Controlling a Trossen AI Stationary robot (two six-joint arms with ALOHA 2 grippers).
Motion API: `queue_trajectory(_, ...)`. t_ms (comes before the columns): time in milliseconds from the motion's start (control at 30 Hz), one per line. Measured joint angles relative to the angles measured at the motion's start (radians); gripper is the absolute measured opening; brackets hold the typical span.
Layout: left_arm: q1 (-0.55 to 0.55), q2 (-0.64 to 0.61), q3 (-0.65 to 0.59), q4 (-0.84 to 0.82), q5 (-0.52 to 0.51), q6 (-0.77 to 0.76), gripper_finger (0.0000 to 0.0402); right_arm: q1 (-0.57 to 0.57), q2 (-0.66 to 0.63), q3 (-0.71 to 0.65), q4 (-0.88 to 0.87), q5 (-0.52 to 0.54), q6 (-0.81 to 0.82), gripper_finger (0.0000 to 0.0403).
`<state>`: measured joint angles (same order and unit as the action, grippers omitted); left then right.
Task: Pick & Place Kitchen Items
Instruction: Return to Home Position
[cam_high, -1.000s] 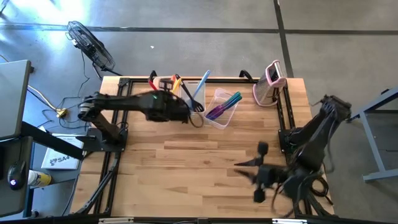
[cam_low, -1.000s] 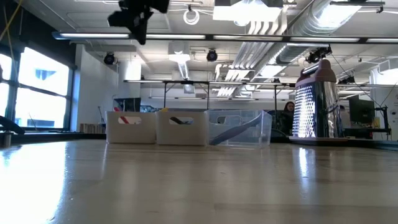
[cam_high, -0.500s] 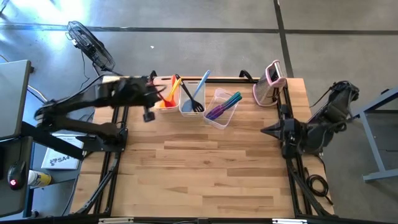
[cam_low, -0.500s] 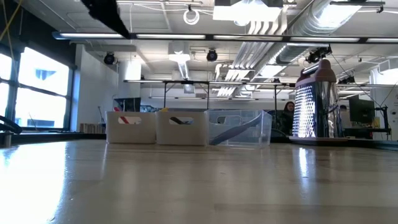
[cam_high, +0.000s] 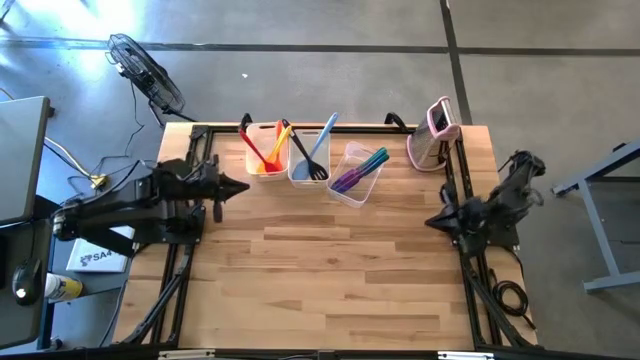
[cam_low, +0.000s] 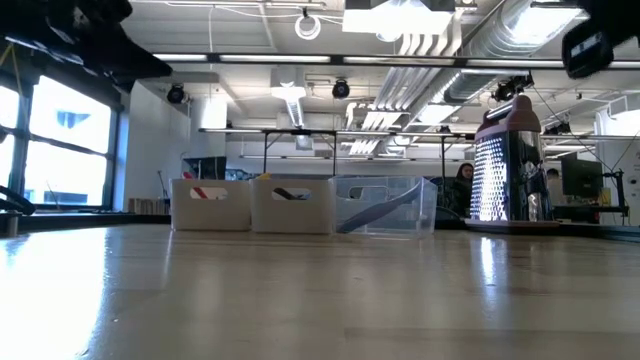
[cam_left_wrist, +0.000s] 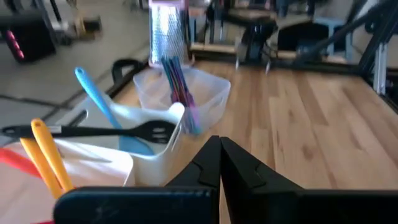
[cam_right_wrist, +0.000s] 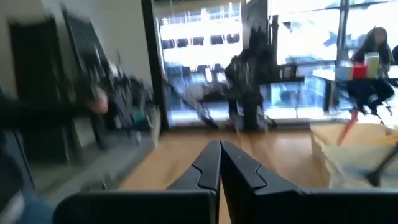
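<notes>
As seen from above, shows the grater (cam_high: 437, 132) upright at the back edge of the table (cam_high: 330, 280), toward the right. Puts three bins in a row left of the grater. Nearest it, the transparent bin (cam_high: 341, 193) with purple and teal utensils (cam_high: 362, 165). Next, the middle white bin (cam_high: 300, 178) with a light blue spatula (cam_high: 325, 135) and a black slotted turner (cam_high: 300, 150). Farthest, the left white bin (cam_high: 266, 175) with red, orange and yellow utensils (cam_high: 265, 150). Places the left gripper (cam_high: 238, 187) beyond that last bin from the grater and a little nearer the front, tips pinched together, carrying nothing. Places the right gripper (cam_high: 432, 221) in front of the grater, likewise pinched to a point and empty.

At table height, sets the grater tall, with the bins lined up to its left. Catches only dark arm parts (cam_low: 100, 40) at the upper corners.

Through the left wrist, reveals both fingers (cam_left_wrist: 205, 163) pressed together, aimed toward the bins with the grater behind them. Through the right wrist, reveals fingers (cam_right_wrist: 205, 165) touching, nothing between them.
</notes>
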<state>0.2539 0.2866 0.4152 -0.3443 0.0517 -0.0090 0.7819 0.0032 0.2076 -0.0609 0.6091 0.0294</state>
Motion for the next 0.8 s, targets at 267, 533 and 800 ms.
queue_trajectory(267, 0.000, -0.186, -0.194, 0.151, 0.083, -0.070, 0.0000, -0.074, 0.004, -0.119, 0.020, -0.009, 0.094, 0.0003)
queue_trajectory(533, 0.000, -0.242, -0.398, 0.379, 0.147, -0.128, 0.0000, -0.201, 0.015, -0.166, 0.043, -0.046, 0.150, 0.0003)
queue_trajectory(800, -0.001, -0.224, -0.397, 0.381, 0.152, -0.077, 0.0000, -0.271, 0.041, -0.166, 0.039, -0.061, 0.124, 0.0004)
